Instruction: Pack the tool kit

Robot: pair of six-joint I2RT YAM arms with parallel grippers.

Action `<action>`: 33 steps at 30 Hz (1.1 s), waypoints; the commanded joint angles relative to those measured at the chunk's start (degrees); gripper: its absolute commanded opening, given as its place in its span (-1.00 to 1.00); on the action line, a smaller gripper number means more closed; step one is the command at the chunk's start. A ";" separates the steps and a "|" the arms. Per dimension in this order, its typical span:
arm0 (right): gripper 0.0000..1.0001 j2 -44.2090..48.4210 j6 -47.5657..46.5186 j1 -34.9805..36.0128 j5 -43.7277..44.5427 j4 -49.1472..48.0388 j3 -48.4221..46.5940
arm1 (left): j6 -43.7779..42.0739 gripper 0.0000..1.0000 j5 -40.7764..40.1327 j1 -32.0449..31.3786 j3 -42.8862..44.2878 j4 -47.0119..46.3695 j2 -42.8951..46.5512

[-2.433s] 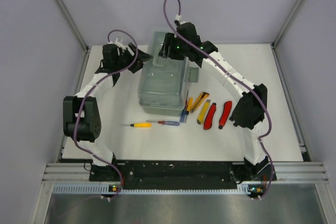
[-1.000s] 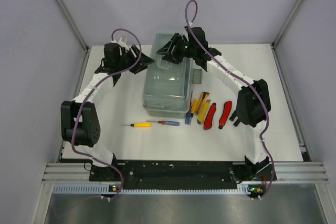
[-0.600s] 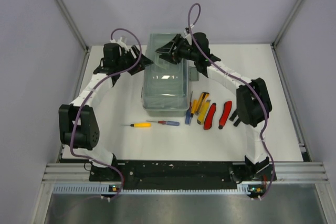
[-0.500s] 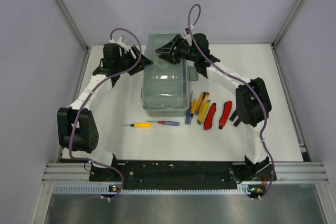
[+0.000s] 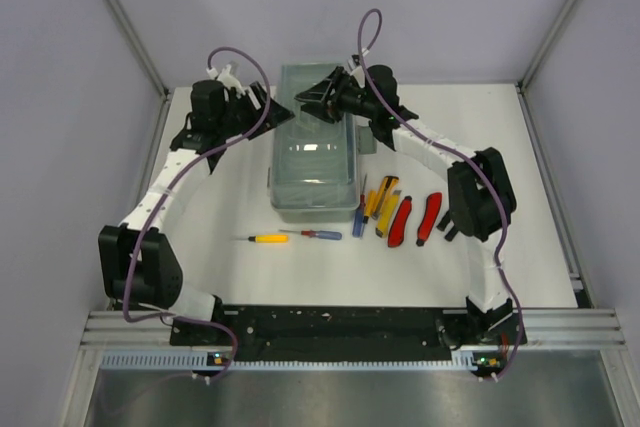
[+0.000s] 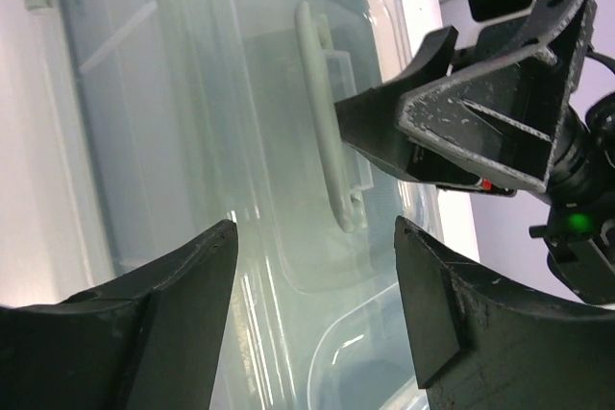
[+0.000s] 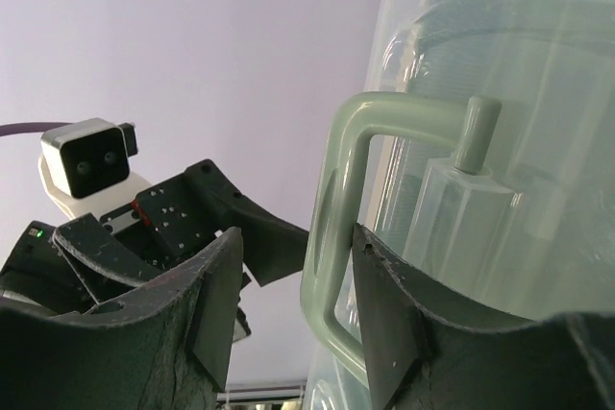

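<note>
The pale green toolbox (image 5: 315, 172) sits with its translucent lid down at the middle back of the table. My right gripper (image 5: 318, 97) hovers over its far end. In the right wrist view the gripper (image 7: 293, 304) is open around the raised green handle (image 7: 332, 237): one finger (image 7: 384, 324) touches the handle and the other stands apart. My left gripper (image 5: 274, 113) is at the box's far left side. It (image 6: 312, 304) is open above the lid (image 6: 192, 122) with nothing between its fingers, and the handle (image 6: 317, 93) lies ahead of it.
Loose tools lie in front of and to the right of the box: a yellow screwdriver (image 5: 267, 238), a red-and-blue screwdriver (image 5: 312, 234), a blue screwdriver (image 5: 358, 219), two yellow utility knives (image 5: 380, 195), and two red utility knives. Walls close in the table's left, right and back.
The toolbox has gone from raised and tilted to lying flat, a little farther back. My left jaws have narrowed slightly and the left elbow has dropped toward the near left.
</note>
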State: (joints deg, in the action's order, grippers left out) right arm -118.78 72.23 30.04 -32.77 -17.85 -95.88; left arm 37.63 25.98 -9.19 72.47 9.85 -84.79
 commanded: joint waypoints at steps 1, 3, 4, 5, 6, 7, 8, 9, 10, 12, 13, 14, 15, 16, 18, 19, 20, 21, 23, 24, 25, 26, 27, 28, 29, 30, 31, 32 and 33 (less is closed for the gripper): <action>-0.04 -1.19 0.20 2.04 -2.65 -2.55 -0.54 | 0.61 0.40 6.36 -1.18 -0.75 -6.50 -1.33; -0.05 -1.28 0.20 2.04 -2.65 -2.46 -0.54 | 0.52 0.40 7.42 -1.88 -0.84 -8.25 -1.86; -0.05 -1.19 0.20 2.04 -2.65 -2.20 -0.54 | 0.34 0.40 7.60 -2.14 -0.66 -9.31 -2.13; -0.05 -1.28 0.20 2.04 -2.65 -2.19 -0.54 | 0.34 0.38 7.08 -2.41 -0.22 -9.41 -2.48; -0.06 -1.36 0.20 2.04 -2.73 -2.19 -0.45 | 0.17 0.36 6.90 -2.67 0.30 -8.97 -3.00; -0.06 -1.28 0.20 2.04 -2.73 -2.19 -0.54 | 0.17 0.33 6.81 -2.76 0.92 -8.62 -4.23; -0.07 -1.36 0.20 2.04 -2.65 -2.19 -0.45 | 0.25 0.28 6.63 -2.85 1.62 -8.01 -4.85; -0.07 -1.28 0.20 2.04 -2.65 -2.11 -0.45 | 0.43 0.22 6.72 -2.94 1.97 -7.74 -5.72; -0.07 -1.28 0.37 2.04 -2.65 -2.28 -0.45 | 0.43 0.19 7.33 -3.11 2.50 -7.82 -6.43; -0.07 -1.28 0.46 1.95 -2.47 -2.46 -0.63 | 0.43 0.10 7.51 -3.46 3.03 -7.48 -7.40; -0.07 -1.28 0.46 2.04 -2.56 -2.37 -0.72 | 0.52 0.05 7.16 -3.73 3.12 -7.39 -7.58; -0.08 -1.28 0.46 1.95 -2.56 -2.37 -0.80 | 0.69 0.01 6.81 -3.82 3.21 -7.30 -7.84; -0.08 -1.19 0.46 1.86 -2.38 -1.93 -0.80 | 0.78 -0.05 6.72 -3.82 3.21 -7.38 -8.02; -0.08 -1.10 0.29 1.77 -2.21 -1.49 -0.80 | 0.78 -0.11 6.63 -3.90 3.29 -7.30 -8.11; -0.10 -0.32 -0.33 1.42 -1.07 1.22 -0.45 | 0.78 -0.20 5.67 -3.90 3.91 -6.34 -8.54; -0.10 0.21 -0.85 1.34 -0.45 2.45 0.07 | 0.87 -0.24 5.23 -3.90 4.26 -5.72 -8.81; -0.09 0.91 -1.47 0.99 0.16 3.60 0.77 | 0.78 -0.24 4.70 -3.90 4.52 -5.37 -8.90; -0.07 1.53 -2.43 0.64 0.86 4.74 1.30 | 0.69 -0.25 4.35 -3.90 4.79 -5.10 -9.07; -0.03 3.11 -3.93 -0.07 2.18 6.94 2.62 | 0.96 -0.28 4.08 -3.90 5.14 -4.84 -9.42; 0.00 3.64 -4.46 -0.42 2.54 7.21 3.49 | 1.04 -0.28 4.08 -3.90 5.40 -4.66 -9.69; 0.02 4.51 -4.81 -1.03 3.06 7.65 4.29 | 1.13 -0.28 4.26 -3.90 5.67 -4.49 -9.95; 0.03 5.22 -5.42 -1.39 3.76 8.35 4.82 | 1.13 -0.28 4.26 -3.90 6.02 -4.22 -10.30; 0.04 6.01 -6.30 -1.83 4.47 9.31 5.34 | 1.22 -0.29 4.43 -3.90 6.19 -4.13 -10.56; 0.05 6.80 -7.35 -2.09 5.52 10.89 5.61 | 1.22 -0.29 4.35 -3.90 6.37 -4.05 -10.83; 0.05 7.50 -8.58 -2.35 6.57 12.56 5.79 | 1.13 -0.29 4.35 -3.90 6.63 -3.87 -11.00; 0.05 8.73 -9.72 -2.70 8.15 14.23 6.22 | 1.22 -0.29 4.26 -3.90 6.72 -3.70 -11.18; 0.06 10.05 -11.04 -2.88 9.82 15.29 6.92 | 1.13 -0.29 4.17 -3.90 6.90 -3.52 -11.36; 0.06 11.37 -12.62 -3.15 11.49 16.17 7.71 | 1.13 -0.29 4.08 -3.90 7.16 -3.26 -11.62; 0.06 12.86 -13.94 -3.32 13.68 17.66 8.16 | 1.05 -0.29 4.08 -3.90 7.42 -2.99 -11.71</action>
State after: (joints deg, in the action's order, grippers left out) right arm -111.74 66.41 29.34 -27.42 -10.55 -90.65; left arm 39.07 31.11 -12.86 77.80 5.10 -95.20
